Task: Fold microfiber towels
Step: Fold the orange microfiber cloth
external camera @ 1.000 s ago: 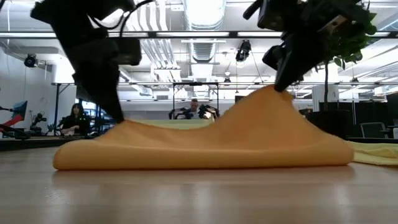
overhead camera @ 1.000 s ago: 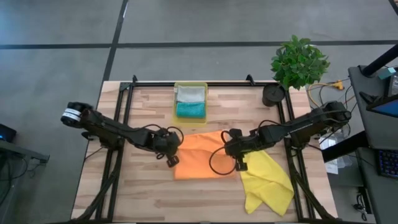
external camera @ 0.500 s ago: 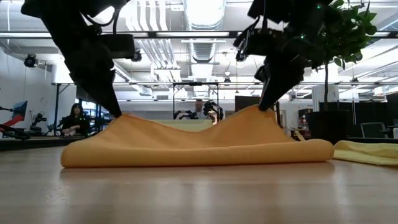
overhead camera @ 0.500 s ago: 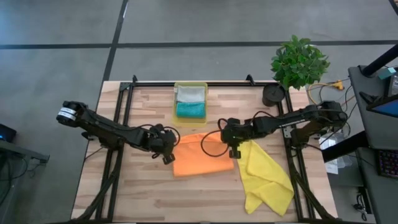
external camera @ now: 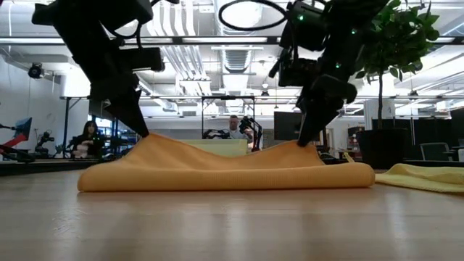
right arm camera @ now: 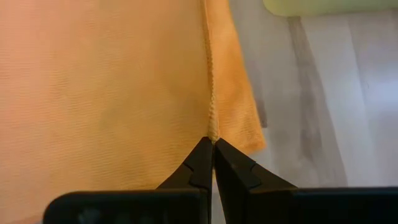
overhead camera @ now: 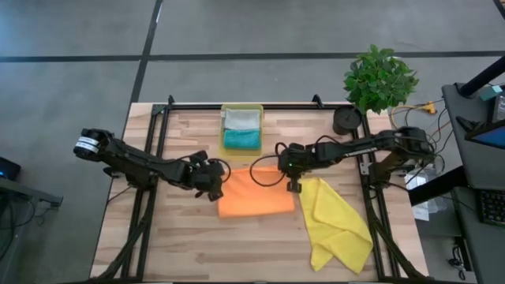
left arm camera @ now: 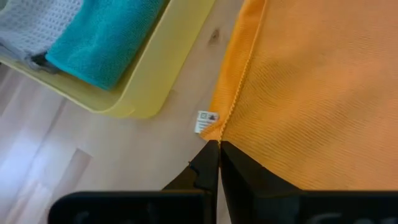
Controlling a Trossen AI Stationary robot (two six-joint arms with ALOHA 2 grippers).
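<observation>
The orange towel (overhead camera: 256, 196) lies folded double on the wooden table, and also shows in the low view (external camera: 217, 174). My left gripper (overhead camera: 216, 180) is shut on its upper layer at the towel's left side. My right gripper (overhead camera: 290, 178) is shut on that layer at the right side. The grey towel (overhead camera: 241, 118) and the teal towel (overhead camera: 241, 140) lie folded in the yellow tray (overhead camera: 224, 130). The yellow towel (overhead camera: 339, 225) lies crumpled on the table at the right. My left gripper pinches the corner of the orange towel's upper layer (left arm camera: 217, 134) between its two fingertips, slanting down from the table's left. The corner stands a little raised (external camera: 148, 138), and the cloth slopes slack from it onto the lower layer. My right gripper pinches the hemmed edge of the upper layer at its corner (right arm camera: 213, 129) between its two fingertips, slanting down from the table's right. That corner is raised a little (external camera: 301, 145), and the cloth sags slack between the two grippers.
A potted plant (overhead camera: 379, 79) and a black cylinder (overhead camera: 347, 120) stand at the far right corner. The tray stands just beyond the orange towel's far edge. Bare wood shows along the table's near side and its left side (overhead camera: 173, 244).
Both grippers have gone toward the table's far edge, the right one also down, carrying the orange towel's upper layer over the lower one. The towel's outline has grown shorter from near to far, and its right raised corner stands lower than before.
</observation>
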